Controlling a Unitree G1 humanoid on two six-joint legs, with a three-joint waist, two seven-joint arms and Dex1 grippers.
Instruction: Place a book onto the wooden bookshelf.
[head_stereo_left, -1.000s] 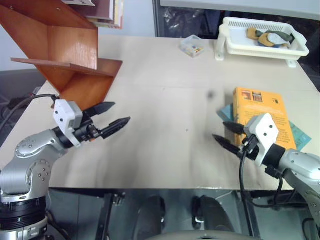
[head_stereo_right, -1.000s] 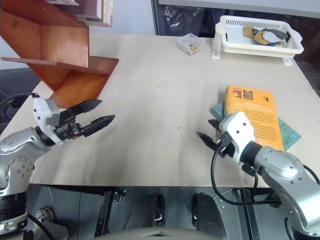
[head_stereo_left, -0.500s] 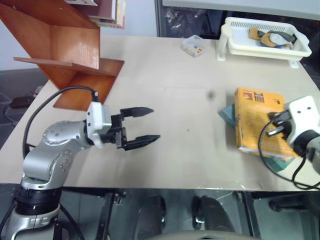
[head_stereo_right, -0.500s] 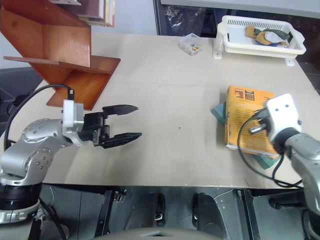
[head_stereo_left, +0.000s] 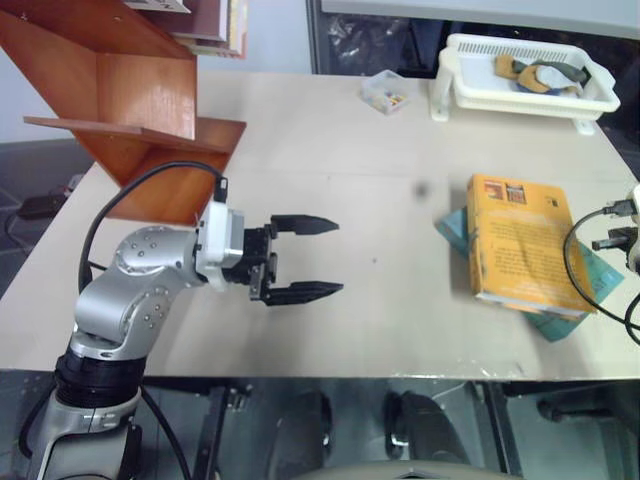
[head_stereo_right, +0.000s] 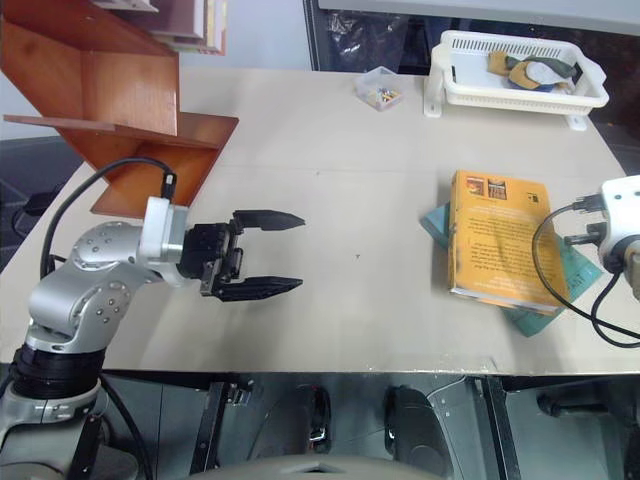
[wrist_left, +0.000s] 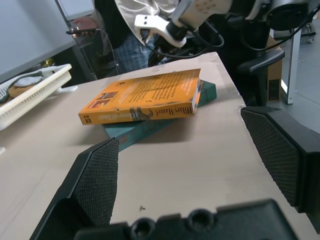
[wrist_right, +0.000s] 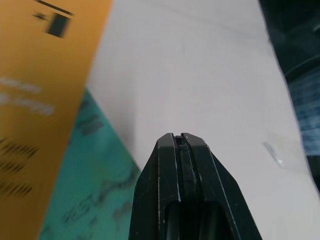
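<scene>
The book (head_stereo_left: 522, 243) lies flat on the table (head_stereo_left: 330, 180), near the right edge. It is thick and orange-yellow. It rests on top of a thin teal book (head_stereo_left: 571, 292), which sticks out from under it on both sides.

The shelf (head_stereo_left: 125, 100) stands at the far left corner of the table, well apart from the book. It is made of red-brown wood with tilted boards. Some other books (head_stereo_left: 215, 25) stand in its top part.

At the far right of the table is a white basket (head_stereo_left: 525, 80). A few small soft-looking things (head_stereo_left: 540, 72) lie in it, but I cannot tell what they are. Just left of the basket sits a little clear box (head_stereo_left: 385, 92) with tiny colored bits inside.

The left gripper (head_stereo_left: 305, 260) hangs over the middle of the table. Its two black fingers are spread wide and hold nothing. They point toward the book.

The right gripper (wrist_right: 181, 142) is just beside the right edge of the two books. Its fingers are pressed tight together with nothing between them. It is not touching the book.
</scene>
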